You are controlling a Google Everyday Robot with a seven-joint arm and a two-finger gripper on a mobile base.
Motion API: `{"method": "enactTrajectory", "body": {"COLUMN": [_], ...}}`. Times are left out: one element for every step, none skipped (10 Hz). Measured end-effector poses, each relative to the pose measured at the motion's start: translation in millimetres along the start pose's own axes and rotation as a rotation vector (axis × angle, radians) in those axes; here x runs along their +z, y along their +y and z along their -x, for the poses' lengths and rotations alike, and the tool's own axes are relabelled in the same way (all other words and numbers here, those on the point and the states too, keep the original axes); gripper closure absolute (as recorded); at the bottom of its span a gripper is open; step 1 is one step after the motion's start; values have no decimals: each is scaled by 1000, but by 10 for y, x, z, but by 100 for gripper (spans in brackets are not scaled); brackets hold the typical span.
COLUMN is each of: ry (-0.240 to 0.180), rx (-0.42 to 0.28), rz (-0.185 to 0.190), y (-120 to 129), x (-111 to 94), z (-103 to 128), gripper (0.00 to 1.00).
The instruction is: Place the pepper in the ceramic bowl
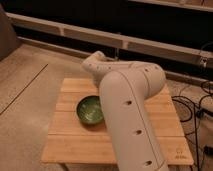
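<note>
The ceramic bowl [90, 109], green and glossy, sits left of centre on the wooden table [65, 142]. My big white arm [127, 115] rises from the lower right and bends over the table. Its wrist [95, 63] ends just beyond the bowl, above the table's far edge. My gripper is hidden behind that wrist, shut. The pepper is hidden from view, so whether it is held does not show.
The table's middle lies behind my arm. Black cables [200, 107] trail on the floor to the right. A dark wall with pale horizontal rails [60, 30] runs close behind the table. Bare concrete floor lies to the left.
</note>
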Motion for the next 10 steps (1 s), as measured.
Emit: {"method": "enactTrajectory", "body": {"ry": [7,8,7,6,8,12,21,34,58,81], "rx": [-17,-35,-44,-50,-55,-57,-54,-47,-30,-5], "rz": [-12,-37,-59,-76,-90,-101,-111,-122,-137,-146], "y": [117,223,267,309,366,441,495,529,562,575], "x": [-49,-140,-221,-292,-356,-415,-449,-471,-484,-488], "z": [13,44,62,75,79,60,13,-60,-195,-336], "gripper": [100,100,100,100,100,100,100,100,100,100]}}
